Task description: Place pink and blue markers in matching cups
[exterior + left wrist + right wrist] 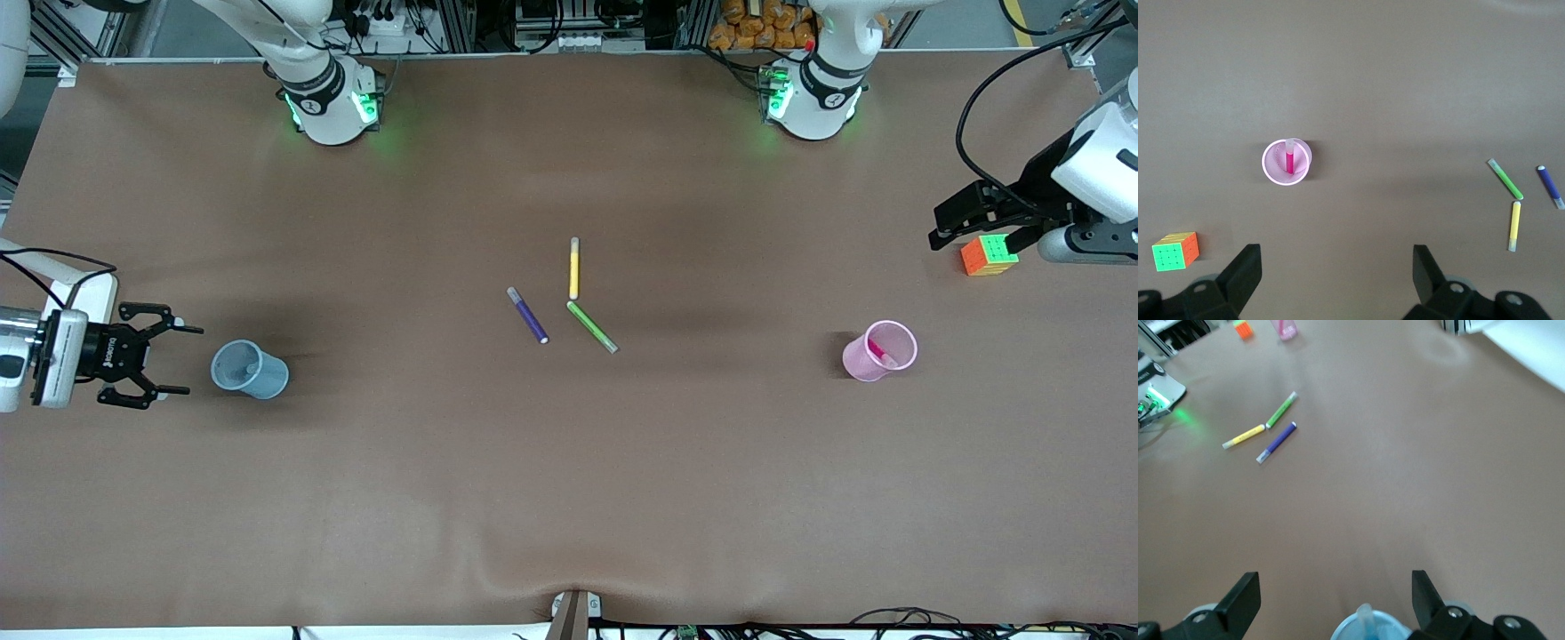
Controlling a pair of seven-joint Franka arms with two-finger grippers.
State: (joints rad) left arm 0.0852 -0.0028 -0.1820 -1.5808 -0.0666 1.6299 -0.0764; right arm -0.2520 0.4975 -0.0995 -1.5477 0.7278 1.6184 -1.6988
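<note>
Magenta-pink marker (1290, 162) stands in its pale pink meshed cup (900, 332), blue marker (1365, 618) in the pale blue cup (267, 378); your left gripper (1336, 270) and right gripper (167, 360) hang open, empty: likely sorted.

We record a pink cup (1286, 162) standing upright on the brown table (1405, 80), with the pink marker (1290, 160) inside it, pale cap up. Close together lie a green marker (1505, 179), purple marker (1549, 187) and yellow marker (1514, 225). A colour cube (1175, 251) sits beside the left gripper (1337, 277), whose fingers (1245, 270) stand spread apart.

A wide brown table (569, 498) fills the scene; metal framing (62, 36) and cables (898, 618) border its edges.
</note>
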